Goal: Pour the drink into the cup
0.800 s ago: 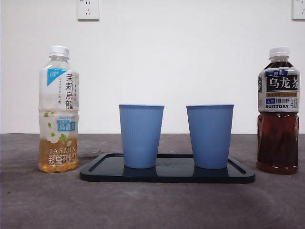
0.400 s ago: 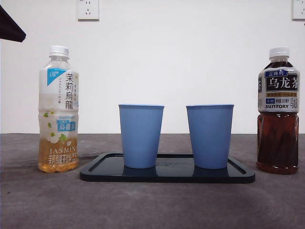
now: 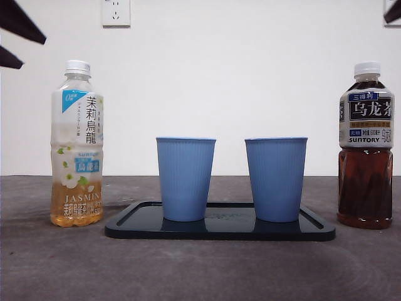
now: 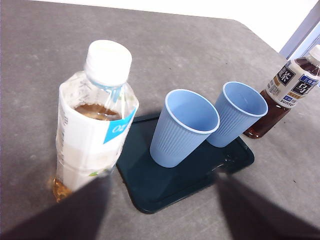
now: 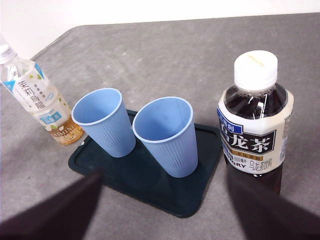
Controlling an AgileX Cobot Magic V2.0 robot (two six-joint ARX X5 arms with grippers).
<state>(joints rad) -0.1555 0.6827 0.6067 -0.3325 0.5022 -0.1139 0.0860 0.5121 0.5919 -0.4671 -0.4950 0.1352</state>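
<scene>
A jasmine tea bottle (image 3: 76, 144) with a white cap and a little amber drink stands left of a dark tray (image 3: 219, 231). Two empty blue cups (image 3: 185, 179) (image 3: 276, 179) stand on the tray. A capped dark oolong bottle (image 3: 366, 150) stands to the right. My left gripper (image 4: 160, 197) is open, above and short of the jasmine bottle (image 4: 95, 125); its tips show at the front view's top left corner (image 3: 31, 53). My right gripper (image 5: 164, 200) is open, above and short of the oolong bottle (image 5: 255, 130).
The grey table (image 3: 200, 269) runs to a white wall with outlets (image 3: 116, 12). In the right wrist view the table's far edge (image 5: 60, 37) lies behind the jasmine bottle (image 5: 37, 102).
The left gripper's black tips have come further into the front view's top left corner. A black tip has appeared at the top right corner. Bottles, cups and tray are unmoved.
</scene>
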